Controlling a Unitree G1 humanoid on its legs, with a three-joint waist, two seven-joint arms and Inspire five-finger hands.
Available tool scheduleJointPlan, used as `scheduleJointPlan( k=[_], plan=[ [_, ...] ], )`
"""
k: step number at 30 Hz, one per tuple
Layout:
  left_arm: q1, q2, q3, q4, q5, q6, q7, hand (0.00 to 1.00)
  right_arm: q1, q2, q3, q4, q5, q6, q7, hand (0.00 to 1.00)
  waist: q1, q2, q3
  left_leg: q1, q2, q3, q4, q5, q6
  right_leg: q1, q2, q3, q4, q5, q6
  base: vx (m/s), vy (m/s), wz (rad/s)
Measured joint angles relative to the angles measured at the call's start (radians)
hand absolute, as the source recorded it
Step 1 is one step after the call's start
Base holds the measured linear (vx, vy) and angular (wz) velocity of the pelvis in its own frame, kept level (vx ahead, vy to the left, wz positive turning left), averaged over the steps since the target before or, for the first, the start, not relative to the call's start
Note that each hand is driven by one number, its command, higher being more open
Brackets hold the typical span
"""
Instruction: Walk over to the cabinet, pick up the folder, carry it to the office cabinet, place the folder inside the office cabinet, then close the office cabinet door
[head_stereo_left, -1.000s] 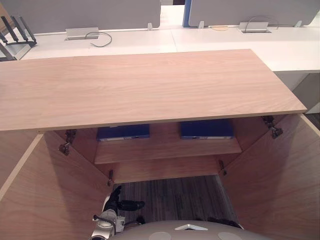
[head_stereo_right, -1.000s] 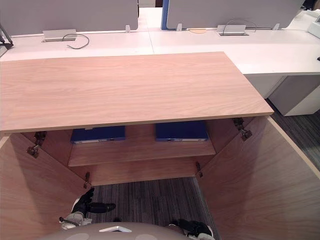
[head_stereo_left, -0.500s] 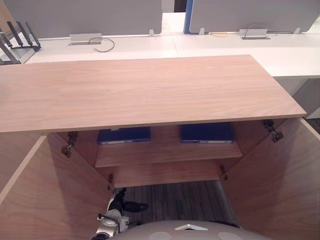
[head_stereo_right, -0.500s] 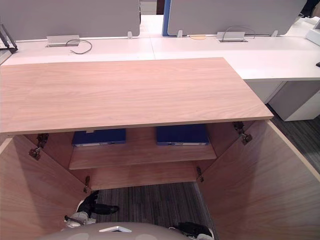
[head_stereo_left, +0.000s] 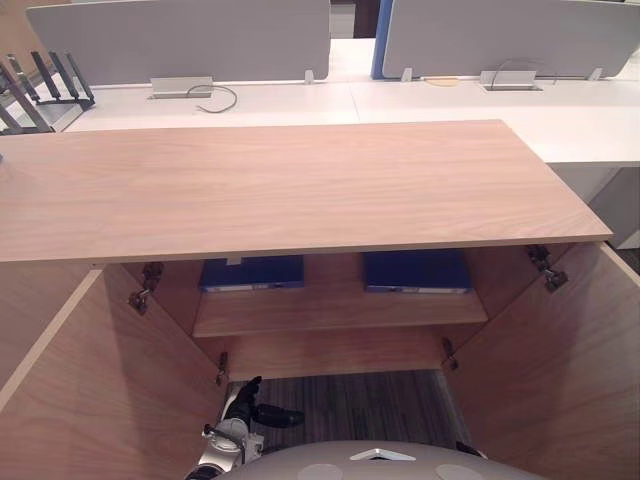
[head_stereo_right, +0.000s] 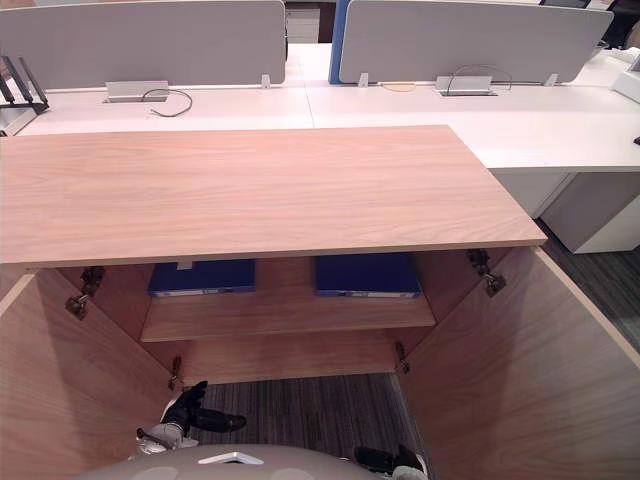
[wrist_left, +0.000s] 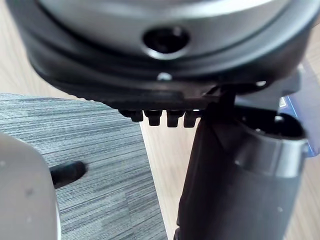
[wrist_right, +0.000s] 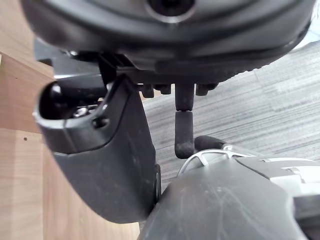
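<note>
- The cabinet stood with doors wide, so its shelf faced you;
- one blue folder and a second folder lay flat there, mid-frame, ungrasped;
- your left hand and right hand hung slack, empty, at the lower edge.

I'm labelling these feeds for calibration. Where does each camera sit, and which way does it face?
Left eye view: on the head, facing down and forward at the open cabinet and its blue folders; the left hand shows low.
Right eye view: beside it, same aim; the right hand shows at the bottom edge.
Left wrist view: on the left wrist, looking along that hand to the carpet.
Right wrist view: likewise, on the right wrist.
Shared: both eye views show cabinet and folders.
</note>
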Motion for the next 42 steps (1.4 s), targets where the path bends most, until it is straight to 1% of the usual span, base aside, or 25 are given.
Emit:
scheduleJointPlan(
  k=[3,6,10,13,16,20,21,23,24,26,27,29,30,31,32,33,34,35,36,37,38,39,40,41,42],
  plan=[
    [-0.003,0.001,-0.057,-0.013,-0.001,0.000,-0.002,1.00,0.002,0.001,-0.059,0.002,-0.002,0.000,0.000,1.00,0.000,0.006,0.004,0.000,-0.003,-0.015,-0.001,0.000,0.000,0.009,-0.002,-0.014,0.000,-0.002,0.002,0.02,-0.015,0.15],
    [-0.006,0.005,-0.117,-0.032,0.000,-0.003,-0.065,1.00,0.006,0.006,-0.113,-0.003,-0.036,0.000,0.000,1.00,0.000,0.013,0.013,0.002,-0.006,-0.035,0.002,0.000,0.000,0.025,-0.005,-0.033,0.001,-0.008,0.004,0.02,-0.002,0.20],
    [-0.008,0.003,-0.150,-0.049,-0.003,-0.002,-0.095,1.00,0.006,0.005,-0.196,-0.009,-0.036,0.000,0.001,1.00,-0.002,0.030,0.023,-0.001,-0.004,-0.037,0.010,-0.008,-0.002,0.026,-0.007,-0.037,0.007,-0.017,0.008,0.00,-0.009,0.02],
    [-0.008,-0.001,-0.191,-0.067,-0.004,-0.002,-0.112,1.00,-0.002,0.000,-0.283,-0.017,-0.032,0.000,0.006,1.00,-0.006,0.049,0.028,-0.040,-0.007,-0.028,0.068,-0.046,0.001,-0.022,-0.033,-0.018,0.077,-0.053,0.024,-0.01,0.006,-0.11],
    [-0.030,0.002,-0.239,-0.075,-0.004,-0.001,-0.134,1.00,-0.029,0.000,-0.374,-0.028,-0.022,0.001,0.006,1.00,-0.007,0.057,0.054,-0.088,-0.010,0.018,0.166,-0.098,0.010,-0.109,-0.070,0.057,0.198,-0.084,0.024,0.00,0.033,-0.42],
    [-0.074,0.016,-0.263,-0.065,-0.003,-0.001,-0.142,1.00,-0.084,0.015,-0.401,-0.045,0.040,0.006,0.006,1.00,-0.039,0.051,0.137,-0.145,0.006,0.095,0.307,-0.179,0.023,-0.177,-0.072,0.173,0.246,-0.078,0.018,-0.03,0.047,-0.56],
    [-0.077,0.018,-0.257,-0.065,-0.003,-0.002,-0.136,1.00,-0.086,0.031,-0.397,-0.054,0.057,0.004,0.006,1.00,-0.053,0.048,0.152,-0.158,0.021,0.114,0.343,-0.204,0.029,-0.184,-0.064,0.177,0.245,-0.057,0.007,-0.08,0.069,-0.64],
    [-0.074,0.014,-0.241,-0.065,-0.003,-0.001,-0.131,1.00,-0.087,0.039,-0.354,-0.071,0.058,0.004,0.001,1.00,-0.054,0.050,0.150,-0.161,0.043,0.164,0.340,-0.215,0.046,-0.203,-0.039,0.185,0.187,0.025,-0.013,-0.04,0.083,-0.79],
    [-0.070,0.009,-0.223,-0.066,-0.003,-0.003,-0.118,1.00,-0.089,0.033,-0.292,-0.090,0.063,0.006,-0.011,1.00,-0.052,0.067,0.141,-0.176,0.073,0.213,0.330,-0.209,0.055,-0.219,-0.034,0.165,0.247,-0.007,-0.070,0.06,0.078,-0.72],
    [-0.068,0.025,-0.216,-0.066,-0.010,0.000,-0.102,1.00,-0.076,0.036,-0.228,-0.097,0.090,-0.004,-0.021,1.00,-0.053,0.051,0.145,-0.184,0.078,0.247,0.322,-0.200,0.065,-0.257,-0.068,0.126,0.515,-0.132,-0.119,0.06,0.068,-0.61],
    [-0.067,0.040,-0.211,-0.066,-0.010,0.000,-0.094,1.00,-0.069,0.035,-0.167,-0.096,0.090,-0.014,-0.028,1.00,-0.051,0.032,0.133,-0.195,0.088,0.279,0.324,-0.195,0.067,-0.251,-0.077,0.103,0.597,-0.154,-0.126,0.09,-0.006,-0.56],
    [-0.064,0.061,-0.187,-0.066,-0.010,0.002,-0.080,1.00,-0.062,0.032,-0.084,-0.096,0.090,-0.020,-0.025,1.00,-0.033,0.003,0.112,-0.217,0.098,0.327,0.334,-0.189,0.067,-0.239,-0.092,0.089,0.623,-0.155,-0.120,0.16,-0.092,-0.87],
    [-0.066,0.078,-0.146,-0.066,-0.017,0.003,-0.064,1.00,-0.065,0.037,-0.002,-0.099,0.091,-0.021,-0.016,1.00,-0.016,-0.043,0.087,-0.266,0.122,0.392,0.410,-0.190,0.067,-0.253,-0.105,0.079,0.573,-0.138,-0.113,0.01,-0.098,-1.21],
    [-0.069,0.083,-0.118,-0.066,-0.020,0.007,-0.060,1.00,-0.067,0.039,0.037,-0.115,0.092,-0.022,-0.009,1.00,-0.007,-0.040,0.089,-0.309,0.154,0.421,0.492,-0.195,0.073,-0.253,-0.079,0.065,0.540,-0.130,-0.125,-0.24,0.023,-1.56],
    [-0.072,0.079,-0.102,-0.068,-0.035,0.000,-0.057,1.00,-0.085,0.030,0.098,-0.135,0.098,-0.028,-0.015,1.00,0.008,-0.041,0.086,-0.373,0.151,0.434,0.535,-0.237,0.055,-0.262,-0.066,0.098,0.455,-0.109,-0.151,-0.33,0.121,-1.19],
    [-0.069,0.071,-0.102,-0.065,-0.039,-0.002,-0.051,1.00,-0.093,0.021,0.122,-0.131,0.098,-0.023,-0.016,1.00,0.008,-0.046,0.069,-0.373,0.095,0.407,0.401,-0.243,0.073,-0.258,-0.073,0.132,0.400,-0.116,-0.134,-0.33,0.189,-1.77],
    [-0.052,0.037,-0.105,-0.071,-0.039,-0.020,-0.041,1.00,-0.107,-0.013,0.179,-0.131,0.099,-0.024,-0.012,1.00,0.012,-0.011,0.058,-0.359,0.091,0.475,0.254,-0.057,0.135,-0.284,-0.111,0.108,0.525,-0.176,-0.082,-0.17,0.130,-1.31],
    [-0.062,0.043,-0.105,-0.069,-0.039,-0.012,-0.039,1.00,-0.113,0.001,0.208,-0.132,0.100,-0.028,-0.012,1.00,0.011,-0.038,0.056,-0.370,0.076,0.501,0.275,-0.054,0.141,-0.283,-0.151,0.111,0.520,-0.192,-0.034,-0.15,0.072,-1.51],
    [-0.074,0.054,-0.099,-0.068,-0.039,0.000,-0.028,1.00,-0.132,0.028,0.257,-0.128,0.099,-0.030,0.001,1.00,0.011,-0.061,0.058,-0.397,0.104,0.551,0.340,-0.061,0.143,-0.247,-0.178,0.088,0.413,-0.170,0.021,-0.10,-0.018,-0.93],
    [-0.074,0.058,-0.086,-0.069,-0.039,-0.001,-0.023,1.00,-0.144,0.042,0.272,-0.129,0.100,-0.029,0.009,1.00,0.011,-0.060,0.058,-0.407,0.132,0.573,0.378,-0.072,0.137,-0.221,-0.166,0.076,0.345,-0.128,0.054,-0.16,-0.170,-1.24],
    [-0.071,0.062,-0.071,-0.068,-0.040,0.001,-0.011,1.00,-0.148,0.067,0.310,-0.134,0.099,-0.029,0.016,1.00,0.009,-0.048,0.061,-0.417,0.204,0.594,0.463,-0.088,0.117,-0.173,-0.102,0.081,0.226,-0.115,0.076,-0.12,-0.318,-1.22],
    [-0.059,0.080,-0.070,-0.084,-0.040,-0.005,0.001,1.00,-0.132,0.080,0.350,-0.142,0.099,-0.028,0.019,1.00,0.012,-0.037,0.076,-0.440,0.311,0.598,0.632,-0.118,0.084,-0.088,-0.039,0.082,0.130,-0.113,0.070,-0.09,-0.308,-0.95],
    [-0.059,0.079,-0.069,-0.084,-0.040,-0.005,0.002,1.00,-0.120,0.076,0.358,-0.147,0.099,-0.027,0.019,1.00,0.010,-0.029,0.073,-0.441,0.315,0.582,0.638,-0.126,0.065,-0.073,-0.030,0.083,0.117,-0.116,0.066,-0.04,-0.220,-0.56],
    [-0.058,0.048,-0.069,-0.086,-0.044,-0.005,0.003,1.00,-0.099,0.044,0.366,-0.172,0.108,-0.025,0.019,1.00,0.003,0.028,0.060,-0.436,0.319,0.535,0.556,-0.097,0.049,-0.042,0.006,0.079,0.096,-0.118,0.062,-0.02,-0.089,0.09],
    [-0.053,0.028,-0.078,-0.089,-0.043,-0.014,0.002,1.00,-0.088,0.017,0.365,-0.172,0.121,-0.034,0.011,1.00,-0.022,0.044,0.059,-0.402,0.321,0.516,0.507,-0.096,0.044,-0.010,0.035,0.060,0.082,-0.122,0.057,-0.04,-0.088,0.14]
  ],
)
